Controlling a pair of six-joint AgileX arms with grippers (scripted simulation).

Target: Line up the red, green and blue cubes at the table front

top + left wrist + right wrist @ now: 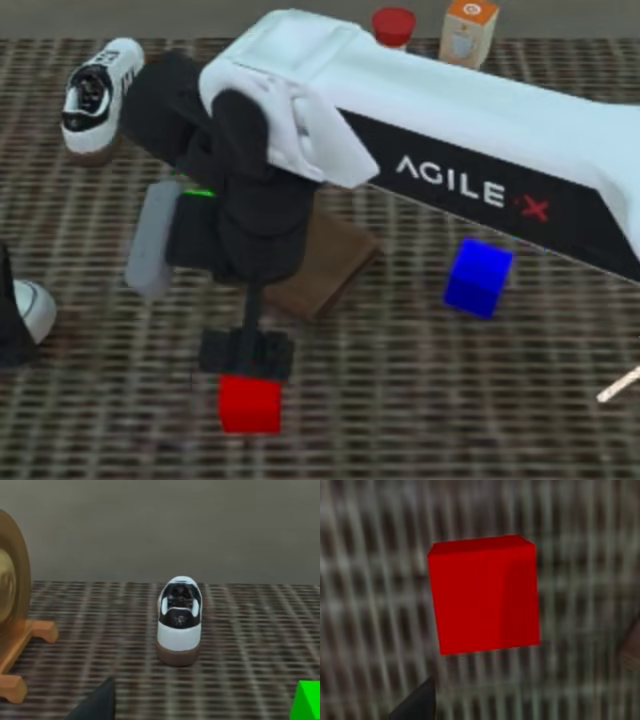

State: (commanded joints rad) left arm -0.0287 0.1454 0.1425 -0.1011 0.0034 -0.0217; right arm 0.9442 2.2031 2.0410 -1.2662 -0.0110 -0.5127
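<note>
Near the table (pixel 420 400) front, left of centre: red cube (pixel 250 404) resting on the weave, right hand (pixel 246 352) hovering just behind it, touching or not impossible to tell. Fingers open or closed, likewise impossible to tell. Out to the right, well apart: blue cube (pixel 479 277). Under the right arm (pixel 480 150), only a sliver of green cube (pixel 199 193), beside a brown pad (pixel 325 265). Back left corner: a shoe (pixel 98 92). Left hand off at the left edge, parked.

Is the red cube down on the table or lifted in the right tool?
Down on the table: the right tool hangs over the red cube, hiding its fingers; the wrist view shows no grip.
</note>
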